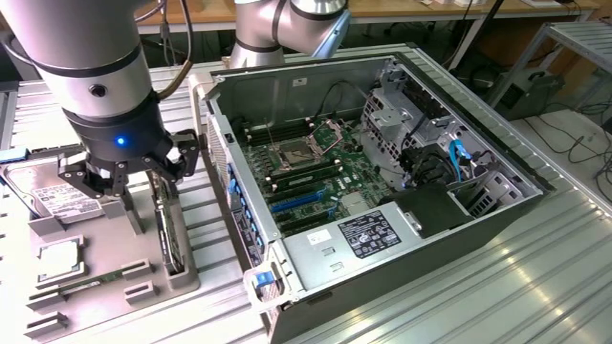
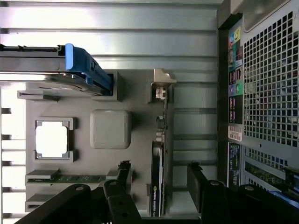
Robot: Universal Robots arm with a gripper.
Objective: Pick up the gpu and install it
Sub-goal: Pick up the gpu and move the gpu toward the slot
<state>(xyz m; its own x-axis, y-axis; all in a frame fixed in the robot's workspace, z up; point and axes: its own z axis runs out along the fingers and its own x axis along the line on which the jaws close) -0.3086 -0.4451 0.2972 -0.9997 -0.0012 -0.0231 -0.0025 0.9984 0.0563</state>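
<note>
The gpu (image 1: 172,240) is a thin black card standing on edge in a slot of the grey parts tray (image 1: 105,240), at the exterior view's left. Seen edge-on in the wrist view, the gpu (image 2: 158,172) has its pale metal bracket (image 2: 161,85) at the far end. My gripper (image 1: 153,199) hangs just above the card's near end, open. In the wrist view my gripper (image 2: 160,179) has one black finger (image 2: 123,171) on each side of the card, with a gap to both.
The open computer case (image 1: 497,215) lies beside the tray, its motherboard showing blue expansion slots (image 1: 297,204); its perforated back panel (image 2: 266,93) is close by. The tray also holds a hard drive (image 1: 43,193), a processor (image 1: 59,259) and a green memory stick (image 1: 96,278).
</note>
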